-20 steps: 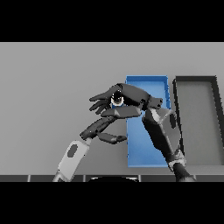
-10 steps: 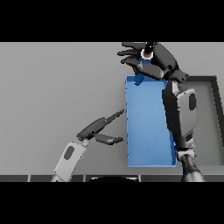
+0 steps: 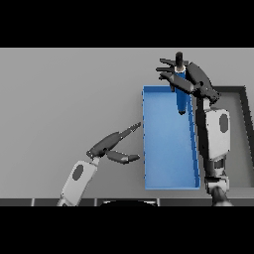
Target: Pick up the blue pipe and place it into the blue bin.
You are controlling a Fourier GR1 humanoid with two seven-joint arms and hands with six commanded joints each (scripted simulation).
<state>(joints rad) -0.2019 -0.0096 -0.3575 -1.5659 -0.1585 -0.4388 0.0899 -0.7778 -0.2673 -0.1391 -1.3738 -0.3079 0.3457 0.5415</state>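
The blue bin point(image 3: 166, 163) stands lengthwise right of the table's middle. Above its far end is the blue pipe point(image 3: 181, 99), tilted on end, its dark tip sticking out past the bin's far rim and its lower end inside the bin's outline. My right hand point(image 3: 196, 79) is beside the pipe with its fingers spread straight to the left and the thumb crossing in front of the pipe; the hand still grips it near its top. My left hand point(image 3: 110, 145) hovers open over the table just left of the bin.
A dark grey bin point(image 3: 237, 149) stands right of the blue bin, partly hidden by my right forearm point(image 3: 217, 131). The grey table point(image 3: 64, 94) stretches away to the left.
My right hand has moved a little right and nearer over the bin's far end. The pipe, seen end-on before, now shows lengthwise. The left hand has hardly moved.
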